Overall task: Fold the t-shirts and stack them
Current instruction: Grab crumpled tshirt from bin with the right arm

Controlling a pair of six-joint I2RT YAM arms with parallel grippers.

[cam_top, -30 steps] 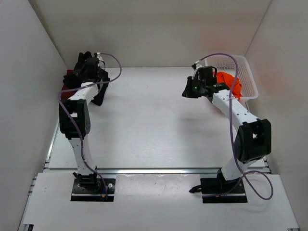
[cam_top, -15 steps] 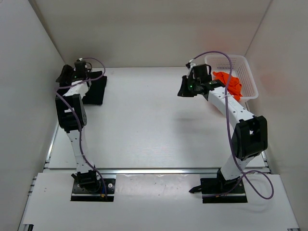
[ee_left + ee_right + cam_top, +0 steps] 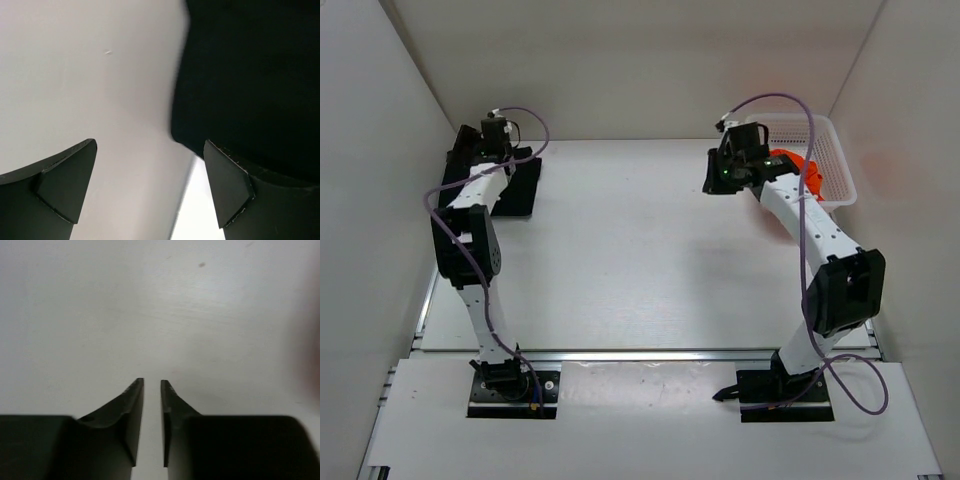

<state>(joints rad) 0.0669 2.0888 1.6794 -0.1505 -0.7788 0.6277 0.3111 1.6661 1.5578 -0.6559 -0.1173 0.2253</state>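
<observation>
A black t-shirt (image 3: 520, 188) lies folded flat at the table's far left. In the left wrist view the same black t-shirt (image 3: 250, 75) fills the upper right. My left gripper (image 3: 465, 155) hovers over the shirt's left edge, and in its own view the left gripper (image 3: 150, 175) stands wide open and holds nothing. An orange t-shirt (image 3: 788, 160) lies bunched in the white basket (image 3: 840, 165). My right gripper (image 3: 713, 180) hangs just left of the basket. Seen from the wrist, the right gripper (image 3: 152, 390) has its jaws a narrow slit apart over bare table, nothing between them.
White walls close in the table at the back and on both sides. The basket stands in the far right corner. Purple cables loop above both wrists.
My left gripper opened wide and let go of the black t-shirt, which now lies flat. My right gripper's jaws parted slightly and it shifted a little near the basket.
</observation>
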